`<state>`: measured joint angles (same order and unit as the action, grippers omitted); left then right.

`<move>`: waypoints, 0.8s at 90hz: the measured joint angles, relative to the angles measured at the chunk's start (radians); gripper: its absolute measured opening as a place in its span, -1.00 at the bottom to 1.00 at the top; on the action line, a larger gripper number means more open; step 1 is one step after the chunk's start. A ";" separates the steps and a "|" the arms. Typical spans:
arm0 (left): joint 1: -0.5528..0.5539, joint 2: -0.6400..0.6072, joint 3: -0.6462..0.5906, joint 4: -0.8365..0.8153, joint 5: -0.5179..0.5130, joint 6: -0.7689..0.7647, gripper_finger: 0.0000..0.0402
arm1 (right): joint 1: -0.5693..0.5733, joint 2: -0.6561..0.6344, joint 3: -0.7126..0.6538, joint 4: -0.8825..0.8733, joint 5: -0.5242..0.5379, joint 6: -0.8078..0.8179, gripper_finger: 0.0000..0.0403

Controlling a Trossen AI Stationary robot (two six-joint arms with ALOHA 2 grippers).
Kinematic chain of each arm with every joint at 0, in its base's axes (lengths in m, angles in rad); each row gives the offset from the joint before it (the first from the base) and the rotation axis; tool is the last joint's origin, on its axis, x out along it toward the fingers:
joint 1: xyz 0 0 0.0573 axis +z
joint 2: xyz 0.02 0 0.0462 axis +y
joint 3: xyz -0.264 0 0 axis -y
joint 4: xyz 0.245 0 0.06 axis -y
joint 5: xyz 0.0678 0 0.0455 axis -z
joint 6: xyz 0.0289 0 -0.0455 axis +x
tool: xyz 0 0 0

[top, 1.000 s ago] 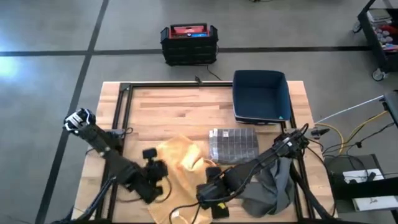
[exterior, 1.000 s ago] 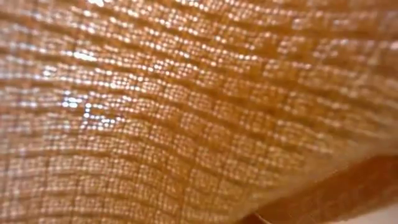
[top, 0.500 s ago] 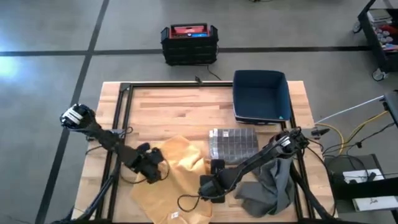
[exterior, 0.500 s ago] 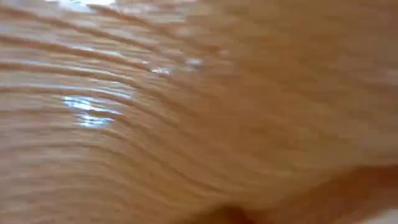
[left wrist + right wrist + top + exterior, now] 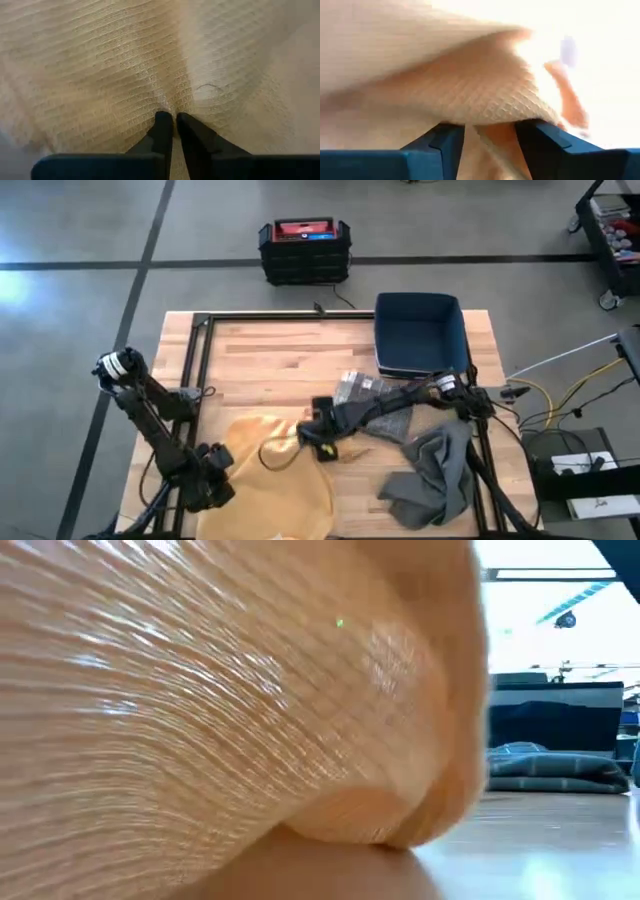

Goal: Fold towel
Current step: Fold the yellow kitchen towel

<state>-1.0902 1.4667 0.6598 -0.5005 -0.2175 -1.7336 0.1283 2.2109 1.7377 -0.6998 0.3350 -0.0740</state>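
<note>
Orange waffle-weave towel (image 5: pixel 275 470) rumpled, partly doubled; left gripper (image 5: pixel 170 120) pinching its edge, right gripper (image 5: pixel 487 131) open around a raised fold.

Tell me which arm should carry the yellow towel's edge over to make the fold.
Probably right. The right gripper is open around the yellow towel's raised far edge near mid-table, free to sweep it over. The left gripper pinches the near-left edge low, better suited to anchoring.

Two dark jointed arms showing black housings; left arm (image 5: pixel 150 415) wearing a white-and-black end cap, right arm (image 5: pixel 400 405) trailing black cables, a small white marking near its elbow.
</note>
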 joint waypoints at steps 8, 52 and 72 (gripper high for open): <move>0.012 -0.002 0.000 0.030 -0.029 0.043 -0.89 | -0.077 0.000 0.018 0.033 0.106 -0.083 -0.27; 0.190 -0.169 0.298 -0.441 -0.428 0.491 -0.90 | 0.076 -0.194 0.074 -0.035 -0.280 0.185 -0.52; 0.474 -0.191 0.143 -0.359 -0.421 0.737 -0.90 | 0.165 -0.073 -0.061 0.146 -0.009 0.324 -0.71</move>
<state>-0.6160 1.2756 0.8031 -0.8597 -0.6380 -0.9970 0.2929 2.1377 1.6768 -0.5543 0.3262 0.2496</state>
